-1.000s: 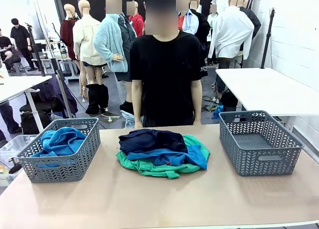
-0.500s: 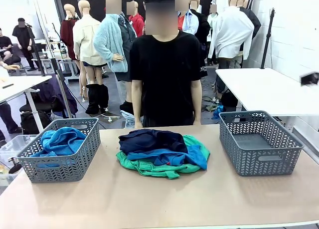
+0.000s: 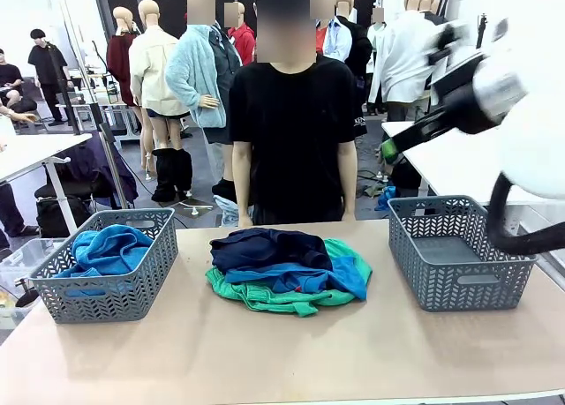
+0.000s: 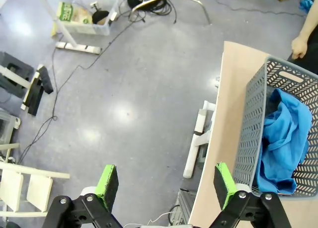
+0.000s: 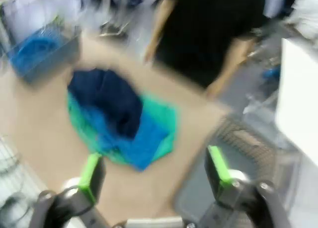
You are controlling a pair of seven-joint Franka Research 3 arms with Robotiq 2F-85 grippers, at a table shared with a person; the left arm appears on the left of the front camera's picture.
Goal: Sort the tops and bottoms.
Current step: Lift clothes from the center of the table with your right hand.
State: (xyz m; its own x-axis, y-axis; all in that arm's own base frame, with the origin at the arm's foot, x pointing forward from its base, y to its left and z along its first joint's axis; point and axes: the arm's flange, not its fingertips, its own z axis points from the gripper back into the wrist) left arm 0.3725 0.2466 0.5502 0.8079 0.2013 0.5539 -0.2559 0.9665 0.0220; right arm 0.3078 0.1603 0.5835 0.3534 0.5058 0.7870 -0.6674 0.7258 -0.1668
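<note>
A pile lies mid-table: dark navy trousers (image 3: 265, 246) on top, a bright blue shirt (image 3: 309, 277) under them, green shorts (image 3: 265, 299) at the bottom. Another blue shirt (image 3: 110, 251) sits in the left grey basket (image 3: 115, 301). My right gripper (image 3: 415, 96) hangs blurred and open, high above the right basket (image 3: 459, 286), which holds nothing. The blurred right wrist view has the open right gripper (image 5: 155, 172) with the trousers (image 5: 112, 101), shirt (image 5: 139, 138) and shorts (image 5: 161, 118) some way ahead of it. My left gripper (image 4: 165, 183) is open over the floor beside the left basket (image 4: 253, 114) and its shirt (image 4: 283, 138).
A person in a black shirt (image 3: 296, 131) stands at the table's far edge, one hand (image 4: 300, 44) near the left basket. A white table (image 3: 477, 158) stands behind the right basket. Cables and a clear bin (image 4: 87, 19) lie on the floor left of the table.
My right arm has swung into the front view from the upper right, still moving and blurred. The clothes, baskets and person have stayed in place.
</note>
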